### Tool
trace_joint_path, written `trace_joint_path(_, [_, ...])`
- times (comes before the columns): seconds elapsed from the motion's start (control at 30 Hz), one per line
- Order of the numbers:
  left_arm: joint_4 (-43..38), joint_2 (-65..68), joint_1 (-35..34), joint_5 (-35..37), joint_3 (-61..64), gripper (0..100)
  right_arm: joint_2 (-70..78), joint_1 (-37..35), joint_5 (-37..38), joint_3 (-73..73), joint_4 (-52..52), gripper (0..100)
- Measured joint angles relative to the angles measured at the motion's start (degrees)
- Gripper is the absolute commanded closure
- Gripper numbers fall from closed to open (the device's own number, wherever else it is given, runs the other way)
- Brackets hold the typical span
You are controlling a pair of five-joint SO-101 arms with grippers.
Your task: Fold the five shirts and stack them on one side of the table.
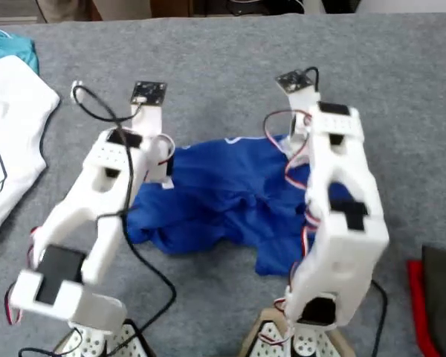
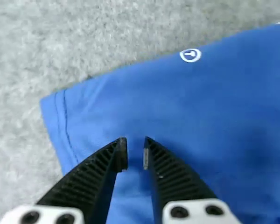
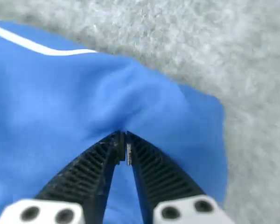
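Folding seems to be starting on the one blue shirt (image 1: pixel 223 197), crumpled mid-desk (image 1: pixel 208 74): the right tool (image 3: pixel 122 140) is clenched on a puckered edge, the left tool (image 2: pixel 135 154), slightly parted over a sleeve, likely must close next, while one white shirt (image 1: pixel 7 149), one teal garment (image 1: pixel 11 46), one red garment (image 1: pixel 420 297) and one dark garment (image 1: pixel 442 290) wait at the edges.

My left arm (image 1: pixel 97 193) and right arm (image 1: pixel 342 201) bend over a rumpled blue shirt (image 1: pixel 223 201) mid-table (image 1: pixel 223 67); a white shirt (image 1: pixel 11 141) lies at the left edge (teal cloth (image 1: pixel 11 46) at the far corner).
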Motion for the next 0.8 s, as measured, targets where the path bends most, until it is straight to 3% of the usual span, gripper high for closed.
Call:
trace_joint_path(0.27, [1.41,23.91,-2.73,0.70,-21.63,98,19.52,-0.09,0.18,-32.35,15.47,97.4])
trace_joint_path(0.63, [20.22,54.59,-3.60,0.70,-74.29,98,45.19,-0.09,0.18,-78.95,24.88,97.3])
trace_joint_path(0.8, [25.23,65.85,-5.10,0.70,-96.18,98,50.81,0.00,0.09,-88.79,24.70,97.2])
